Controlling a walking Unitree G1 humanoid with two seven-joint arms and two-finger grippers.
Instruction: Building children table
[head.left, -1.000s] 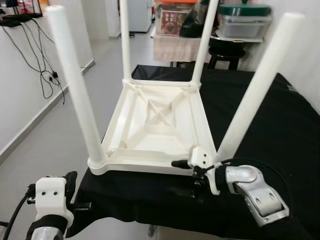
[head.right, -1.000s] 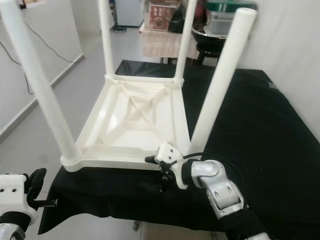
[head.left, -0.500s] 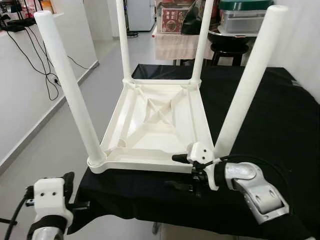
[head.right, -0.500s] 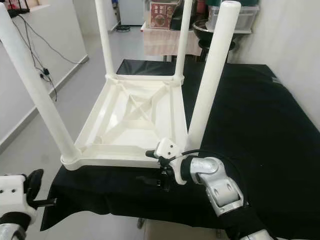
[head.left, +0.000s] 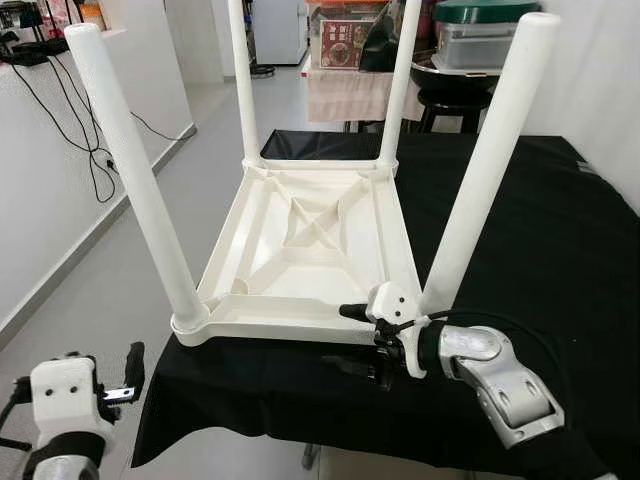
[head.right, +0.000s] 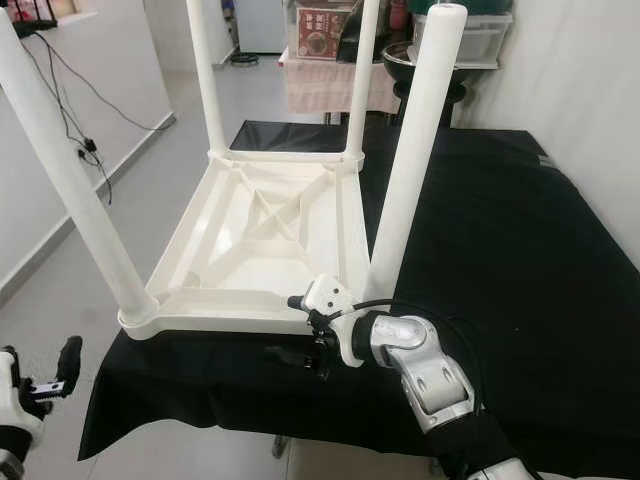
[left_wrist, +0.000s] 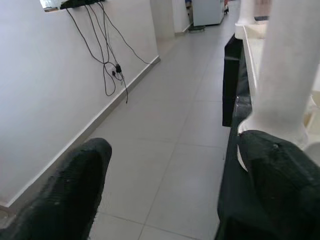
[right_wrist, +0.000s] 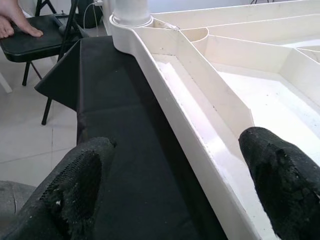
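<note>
A white plastic children's table (head.left: 310, 250) lies upside down on a black-covered table (head.left: 560, 230). All its legs point up, with the near left leg (head.left: 135, 180) and near right leg (head.left: 485, 165) closest to me. My right gripper (head.left: 350, 338) is at the near rim, just left of the near right leg. It is open, and in the right wrist view the white rim (right_wrist: 200, 145) runs between its fingers (right_wrist: 75, 190). My left gripper (left_wrist: 175, 185) hangs open and holding nothing, low off the black table's left corner, beside the base of the near left leg (left_wrist: 280, 90).
Grey tiled floor (head.left: 120, 270) lies to the left, beside a white wall with hanging cables (head.left: 75, 110). A stool (head.left: 455, 100) and storage boxes (head.left: 485, 40) stand behind the black table. A black chair (right_wrist: 35, 35) with part of a person (right_wrist: 17, 22) on it is nearby.
My left gripper has barely moved and is still near the black cloth's corner. The right gripper stays at the near rim. The head view has shifted slightly.
</note>
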